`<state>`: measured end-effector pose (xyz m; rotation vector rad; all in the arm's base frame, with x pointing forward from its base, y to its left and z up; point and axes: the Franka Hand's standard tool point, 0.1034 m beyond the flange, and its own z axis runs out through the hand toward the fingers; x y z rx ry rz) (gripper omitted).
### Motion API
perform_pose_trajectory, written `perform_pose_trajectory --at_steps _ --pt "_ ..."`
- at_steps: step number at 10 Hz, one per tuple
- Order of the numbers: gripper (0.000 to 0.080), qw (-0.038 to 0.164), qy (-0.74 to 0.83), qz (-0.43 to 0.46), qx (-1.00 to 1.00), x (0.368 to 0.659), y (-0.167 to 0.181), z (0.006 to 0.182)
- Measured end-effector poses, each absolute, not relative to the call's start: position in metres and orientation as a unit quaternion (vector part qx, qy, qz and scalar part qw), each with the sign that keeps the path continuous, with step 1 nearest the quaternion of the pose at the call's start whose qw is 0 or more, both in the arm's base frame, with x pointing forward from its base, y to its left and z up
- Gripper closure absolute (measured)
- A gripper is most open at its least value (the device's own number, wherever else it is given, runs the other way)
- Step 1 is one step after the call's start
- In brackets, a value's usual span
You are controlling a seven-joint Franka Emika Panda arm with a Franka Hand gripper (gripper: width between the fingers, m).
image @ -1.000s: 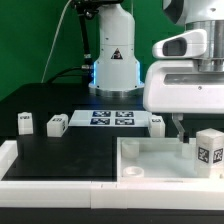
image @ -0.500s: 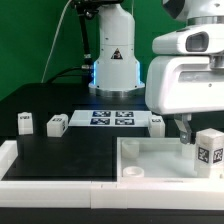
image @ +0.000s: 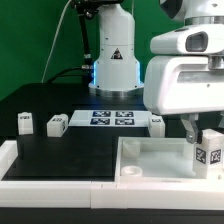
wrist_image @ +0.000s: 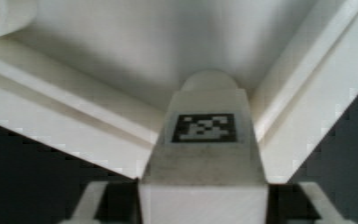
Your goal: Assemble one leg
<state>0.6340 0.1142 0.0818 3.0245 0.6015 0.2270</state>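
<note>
A white leg (image: 208, 150) with a black-and-white tag stands upright at the right side of the large white tabletop (image: 150, 160). My gripper (image: 197, 132) is over its top, one finger (image: 189, 130) showing beside it. In the wrist view the leg (wrist_image: 204, 150) lies between my two fingers (wrist_image: 105, 198), with a dark finger pad against each side, the jaws closing on it. Three more legs stand on the black table in the exterior view: two on the left (image: 25, 122) (image: 57, 124) and one by the gripper (image: 157, 122).
The marker board (image: 112, 119) lies at the back middle of the table. The robot base (image: 112, 65) stands behind it. A white rail (image: 60, 185) runs along the table's front edge.
My gripper has turned almost in place, closing in over the upright leg. The leg itself has turned and shifted slightly.
</note>
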Motion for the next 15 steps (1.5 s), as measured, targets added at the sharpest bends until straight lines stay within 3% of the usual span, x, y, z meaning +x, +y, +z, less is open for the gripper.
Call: perform_pose_trajectory --at_steps 5,8,13,14,15 --pt "0.0506 -0.011 -0.174 0.075 0.982 0.634 0.114 0.082" --pt "0.0498 0.004 -0.329 0.07 0.942 0.631 0.1 0.083" --pt "0.0492 0.022 -0.414 0.063 0.908 0.626 0.08 0.083" --pt "0.0304 0.022 -0.414 0.063 0.908 0.626 0.081 0.083" --pt "0.0199 0.022 -0.414 0.063 0.908 0.626 0.081 0.083"
